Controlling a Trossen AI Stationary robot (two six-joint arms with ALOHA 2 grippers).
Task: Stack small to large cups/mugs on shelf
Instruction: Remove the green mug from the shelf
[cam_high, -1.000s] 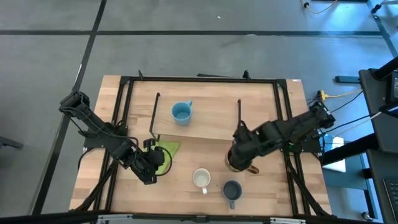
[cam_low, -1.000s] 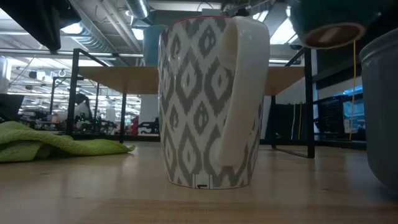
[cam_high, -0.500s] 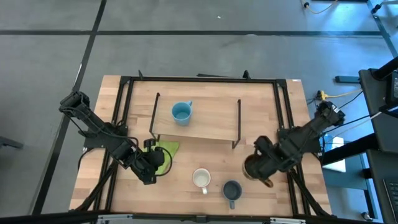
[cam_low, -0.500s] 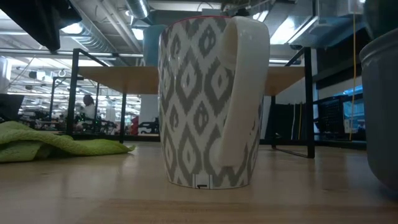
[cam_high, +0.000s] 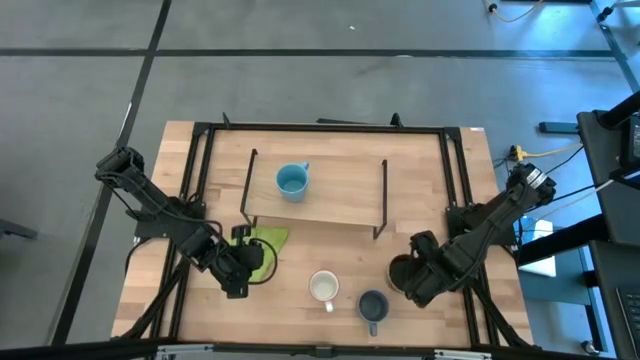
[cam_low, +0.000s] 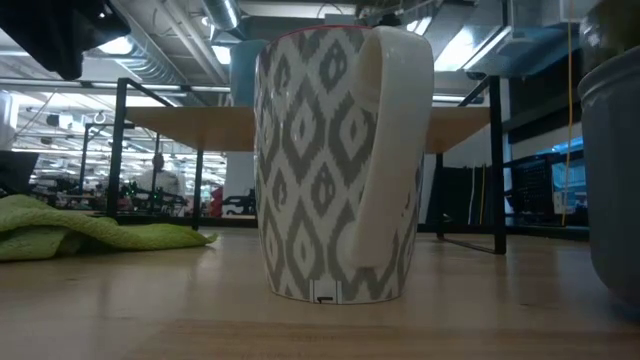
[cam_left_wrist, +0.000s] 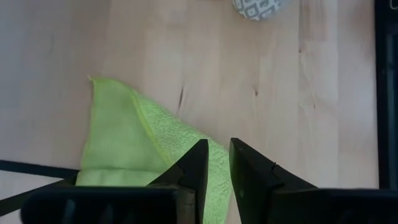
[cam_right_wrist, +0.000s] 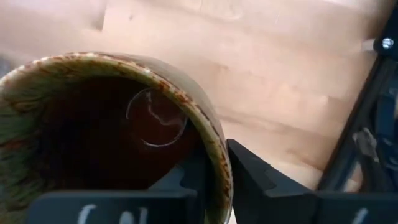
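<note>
My right gripper (cam_right_wrist: 214, 180) is pinching the rim of the large brown glazed mug with the dark inside (cam_right_wrist: 112, 130), one finger inside the wall and one outside; seen from above, that brown mug (cam_high: 402, 270) sits off the front right corner of the low light-wood shelf with thin black wire ends (cam_high: 330, 205), just beside the small grey-blue mug (cam_high: 372, 305). The small light blue mug (cam_high: 291, 181) stands on the shelf's board, toward its left end. The white mug with the grey diamond pattern (cam_high: 323, 287) stands on the wooden tabletop (cam_high: 290, 320) in front of the shelf, between the crumpled green cloth (cam_high: 262, 245) and the grey-blue mug. My left gripper (cam_left_wrist: 215, 163) hangs over the green cloth near the shelf's front left corner, its fingers nearly pressed together with a thin gap between them, holding nothing.
</note>
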